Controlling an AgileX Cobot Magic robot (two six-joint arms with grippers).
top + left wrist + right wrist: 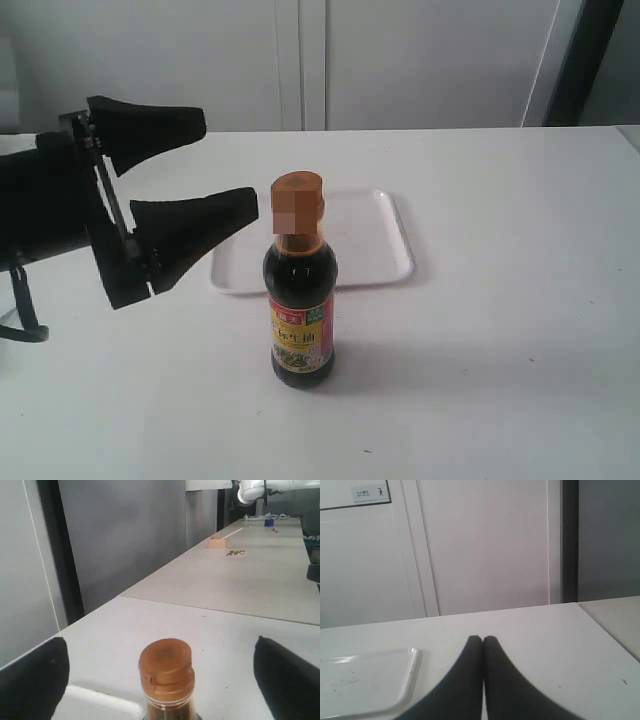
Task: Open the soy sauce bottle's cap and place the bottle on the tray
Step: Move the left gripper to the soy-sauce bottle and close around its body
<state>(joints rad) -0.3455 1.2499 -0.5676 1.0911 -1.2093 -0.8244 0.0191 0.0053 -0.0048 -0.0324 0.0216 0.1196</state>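
The soy sauce bottle [300,310] stands upright on the white table, just in front of the tray [385,235] and not on it. Its orange-brown cap [298,190] [165,667] sits closed on the neck. My left gripper [231,160] hangs at cap height to the left of the bottle, open wide and touching nothing. In the left wrist view its black fingers [35,680] stand far apart on either side of the cap. My right gripper [483,639] is shut with nothing in it, well above the table beside the tray [365,680]. It is out of the exterior view.
A white wall with door panels [300,60] runs behind the table's far edge. In the left wrist view a second table carries a small tan box [216,542] and scattered bits [236,553], far from the bottle.
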